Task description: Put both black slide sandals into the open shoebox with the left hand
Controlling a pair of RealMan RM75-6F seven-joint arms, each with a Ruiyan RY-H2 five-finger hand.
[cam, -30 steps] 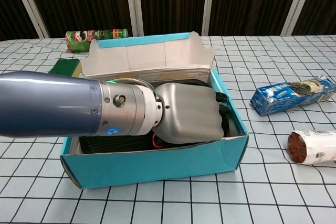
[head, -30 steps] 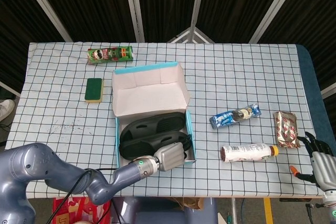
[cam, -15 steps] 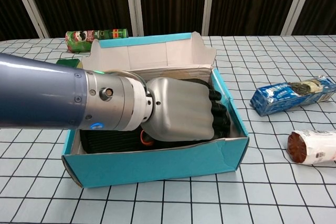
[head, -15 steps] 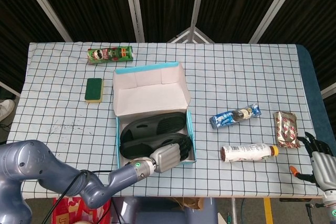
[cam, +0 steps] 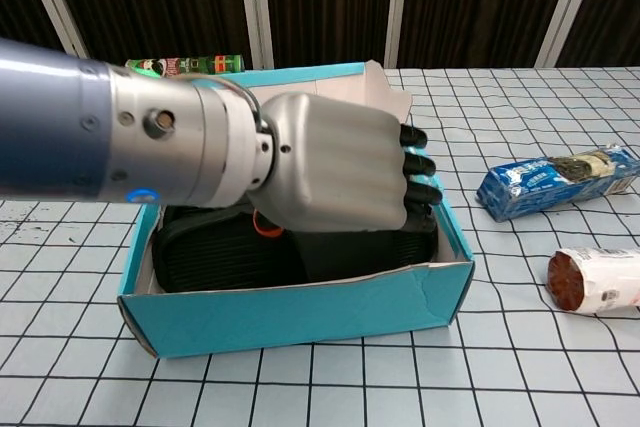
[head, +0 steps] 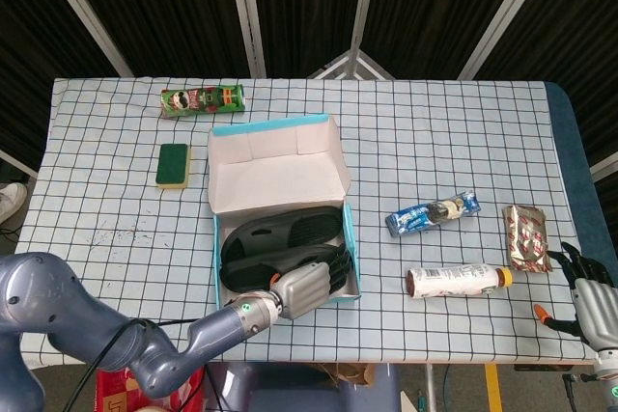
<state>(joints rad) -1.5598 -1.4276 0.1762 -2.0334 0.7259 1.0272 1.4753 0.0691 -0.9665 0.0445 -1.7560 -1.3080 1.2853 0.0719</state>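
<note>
Both black slide sandals lie side by side inside the teal shoebox [head: 352, 241], the far sandal [head: 285, 231] toward the lid and the near sandal [head: 249, 270] by the front wall. The chest view shows the near sandal [cam: 225, 247] flat on the box floor behind the front wall [cam: 300, 312]. My left hand [head: 311, 283] hovers above the box's front right corner, lifted clear of the sandals in the chest view [cam: 335, 172], holding nothing, its dark fingers [cam: 420, 175] loosely bent. My right hand [head: 585, 284] rests off the table's right edge, fingers spread, empty.
The box's white lid [head: 275, 173] stands open toward the back. A green crisp can [head: 203, 100] and green sponge [head: 173, 164] lie at the back left. Right of the box are a blue snack pack [head: 433, 212], a bottle [head: 457, 280] and a brown packet [head: 526, 237].
My left hand has risen out of the shoebox, leaving the near sandal lying inside. The right hand has not moved.
</note>
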